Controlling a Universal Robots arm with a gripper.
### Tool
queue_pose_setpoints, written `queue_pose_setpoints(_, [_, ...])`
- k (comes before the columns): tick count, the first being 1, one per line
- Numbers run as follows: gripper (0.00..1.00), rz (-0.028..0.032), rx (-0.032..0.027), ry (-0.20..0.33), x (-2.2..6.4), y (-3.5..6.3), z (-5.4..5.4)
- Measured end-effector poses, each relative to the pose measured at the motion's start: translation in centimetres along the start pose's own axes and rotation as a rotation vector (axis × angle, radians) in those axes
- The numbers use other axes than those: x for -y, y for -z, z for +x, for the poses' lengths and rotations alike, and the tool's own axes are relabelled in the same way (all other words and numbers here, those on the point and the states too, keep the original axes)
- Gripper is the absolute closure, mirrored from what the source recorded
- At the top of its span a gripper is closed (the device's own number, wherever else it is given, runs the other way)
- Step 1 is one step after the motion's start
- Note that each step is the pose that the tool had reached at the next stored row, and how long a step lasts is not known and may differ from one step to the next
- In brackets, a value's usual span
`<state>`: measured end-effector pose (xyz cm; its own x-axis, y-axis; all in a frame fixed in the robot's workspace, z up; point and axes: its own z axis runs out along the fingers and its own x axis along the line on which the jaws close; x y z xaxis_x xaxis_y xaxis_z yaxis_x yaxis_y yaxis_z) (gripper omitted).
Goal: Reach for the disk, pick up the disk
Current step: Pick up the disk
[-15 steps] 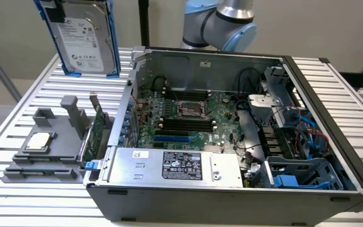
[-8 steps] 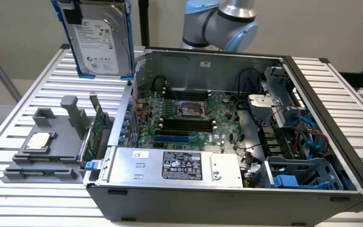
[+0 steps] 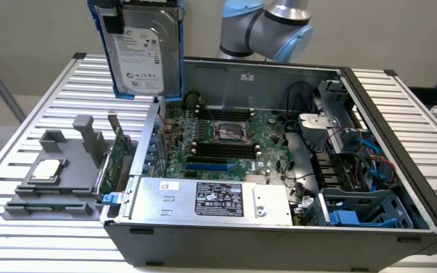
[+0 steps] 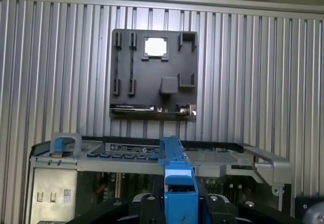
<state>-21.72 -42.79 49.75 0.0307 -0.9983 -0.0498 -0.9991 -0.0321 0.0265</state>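
Observation:
The disk, a silver-grey hard drive with a white label and blue side rails, hangs upright in the air above the back left corner of the open computer case. My gripper is shut on its top end, and a black finger lies over its front face. In the wrist view the disk's blue rail stands edge-on between my gripper's dark fingers, high over the case's edge.
A dark grey fixture on the slatted metal table holds a small silver chip. Inside the case are the motherboard, a silver box with a black label, cables and blue drive bays. The arm stands behind the case.

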Motion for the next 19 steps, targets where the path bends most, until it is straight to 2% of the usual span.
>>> queue_pose_setpoints(19, [0.67, 0.0001, 0.0023, 0.0, 8.55, 0.51, 3.1])
